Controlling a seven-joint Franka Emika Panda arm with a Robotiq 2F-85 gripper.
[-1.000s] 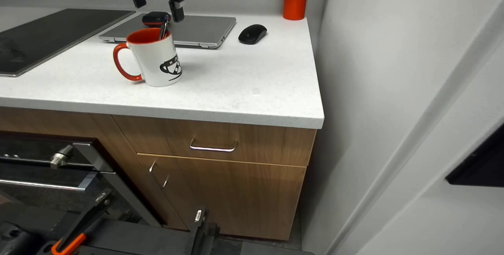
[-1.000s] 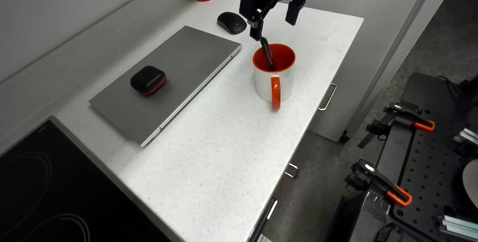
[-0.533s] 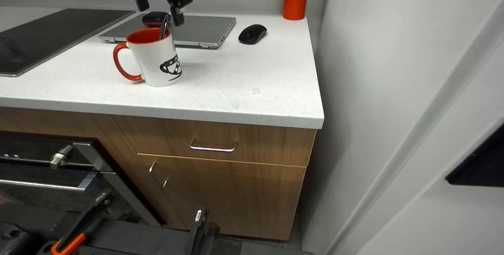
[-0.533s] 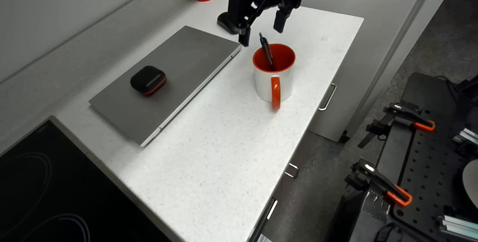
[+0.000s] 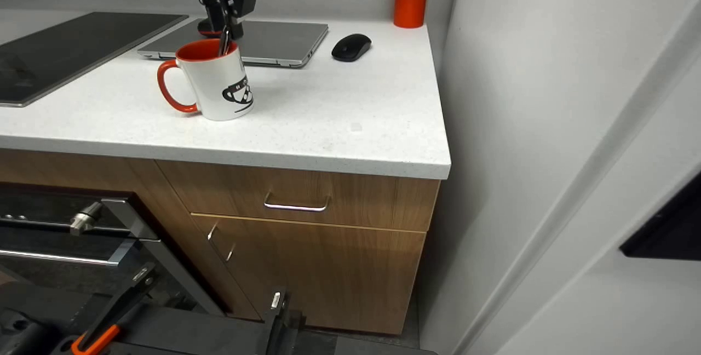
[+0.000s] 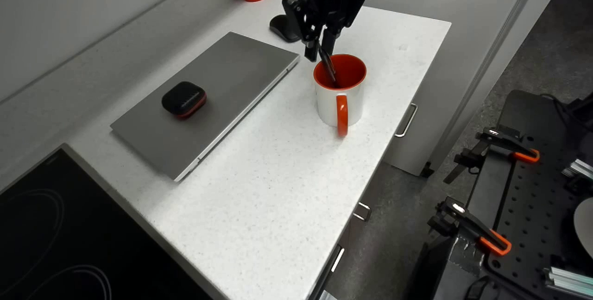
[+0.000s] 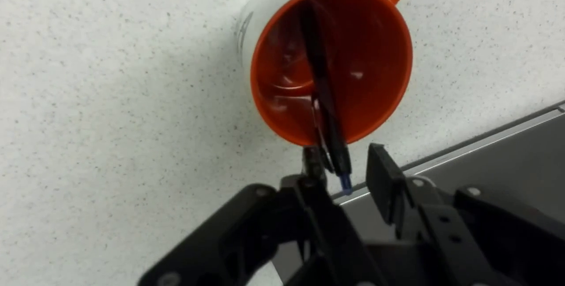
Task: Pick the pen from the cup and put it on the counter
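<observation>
Black gripper (image 7: pixel 346 158) partly spread around the pen (image 7: pixel 324 89) near its top, pen off-centre: lopsided closing could knock it aside. Pen leans in the cup (image 7: pixel 373 65); pulling sideways might catch and drag the cup over the tabletop (image 7: pixel 132 144).

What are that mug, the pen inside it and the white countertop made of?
Mug: probably glazed ceramic, given the glossy highlights inside it. Pen: likely smooth dark plastic with shiny streaks, perhaps some metal. Countertop: matte-looking, with fine dark specks in white; perhaps engineered stone or laminate.
</observation>
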